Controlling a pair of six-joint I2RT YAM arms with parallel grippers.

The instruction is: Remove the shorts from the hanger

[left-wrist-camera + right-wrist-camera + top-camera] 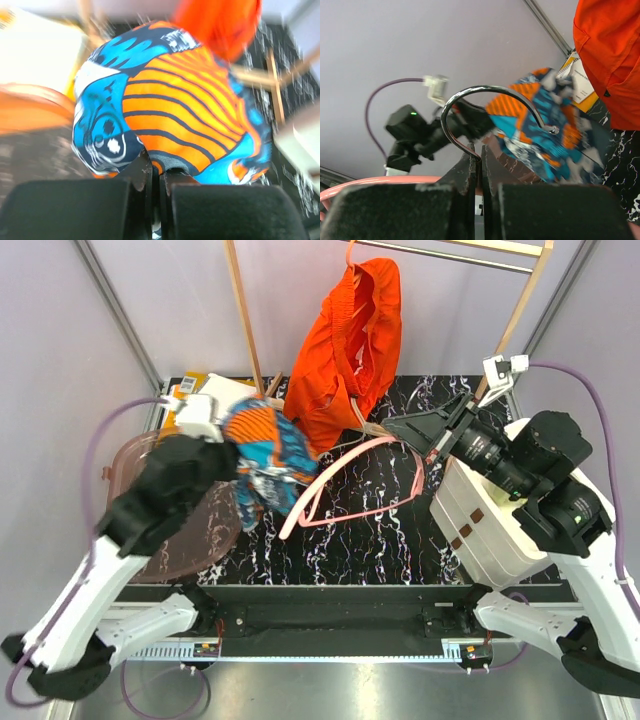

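My left gripper is shut on the patterned blue, orange and white shorts, which hang bunched over the table's left side. In the left wrist view the cloth is pinched between the fingers of the left gripper. The pink hanger lies tilted over the table's middle, its left end just under the patterned shorts. My right gripper is shut on the hanger's metal hook. The plain orange shorts hang from the rack at the back.
A translucent pinkish tub sits at the left, under the left arm. A white box stands at the right. Wooden rack posts and a metal bar rise at the back. A yellow and white item lies back left.
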